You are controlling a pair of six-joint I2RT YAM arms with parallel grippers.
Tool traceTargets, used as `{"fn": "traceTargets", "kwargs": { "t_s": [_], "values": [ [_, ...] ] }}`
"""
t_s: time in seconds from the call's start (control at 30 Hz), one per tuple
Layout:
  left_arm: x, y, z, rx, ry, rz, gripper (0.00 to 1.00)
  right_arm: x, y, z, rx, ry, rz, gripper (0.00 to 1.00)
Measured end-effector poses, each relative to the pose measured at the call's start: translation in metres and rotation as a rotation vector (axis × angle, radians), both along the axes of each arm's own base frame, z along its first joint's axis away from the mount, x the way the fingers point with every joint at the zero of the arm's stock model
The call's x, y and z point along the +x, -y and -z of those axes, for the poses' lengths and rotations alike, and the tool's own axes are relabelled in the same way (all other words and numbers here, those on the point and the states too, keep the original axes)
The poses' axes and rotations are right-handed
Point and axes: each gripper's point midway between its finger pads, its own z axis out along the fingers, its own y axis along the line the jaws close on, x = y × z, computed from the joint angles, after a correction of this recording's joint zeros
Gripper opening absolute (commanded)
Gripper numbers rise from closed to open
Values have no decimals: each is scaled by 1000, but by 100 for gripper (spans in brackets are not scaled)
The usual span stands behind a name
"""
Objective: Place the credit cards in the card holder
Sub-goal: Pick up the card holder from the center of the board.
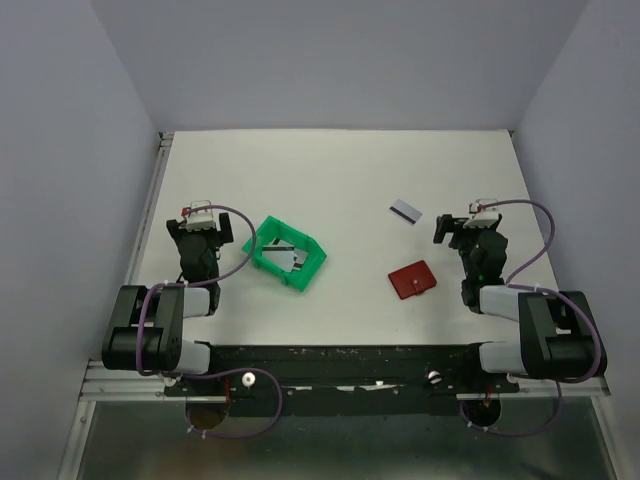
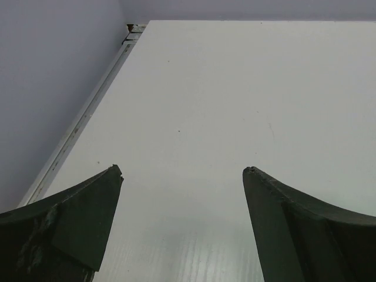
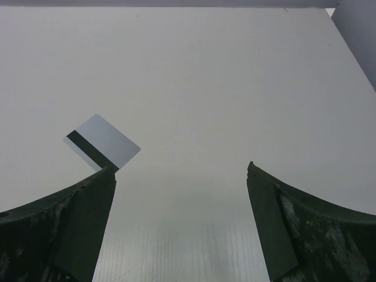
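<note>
One silvery credit card [image 1: 405, 211] with a dark stripe lies flat on the white table, up and left of my right gripper [image 1: 462, 226]. In the right wrist view that credit card [image 3: 104, 143] shows just past my left fingertip. More cards [image 1: 286, 258] lie inside a green tray [image 1: 262, 262]. The dark red card holder [image 1: 412, 279] lies shut on the table, below the loose card. My right gripper [image 3: 181, 169] is open over bare table. My left gripper [image 1: 201, 220], left of the tray, is open too, and only white table shows between its fingers [image 2: 182, 170].
The green plastic tray sits between the two arms, nearer the left one. A pale wall [image 1: 70, 150] borders the table on the left, another [image 1: 590, 130] on the right, and one at the back. The table's left edge rail [image 2: 82, 120] runs past my left gripper.
</note>
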Motion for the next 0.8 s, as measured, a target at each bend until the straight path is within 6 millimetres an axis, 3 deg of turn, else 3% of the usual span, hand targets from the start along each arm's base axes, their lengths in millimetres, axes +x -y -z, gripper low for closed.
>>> {"fn": "traceTargets", "kwargs": {
  "t_s": [0.7, 0.8],
  "values": [
    [-1, 0, 1, -1, -19, -2, 99, 0, 0, 0, 0, -8, 1, 100],
    [3, -2, -14, -6, -31, -13, 99, 1, 0, -9, -1, -20, 0, 100]
  ]
}}
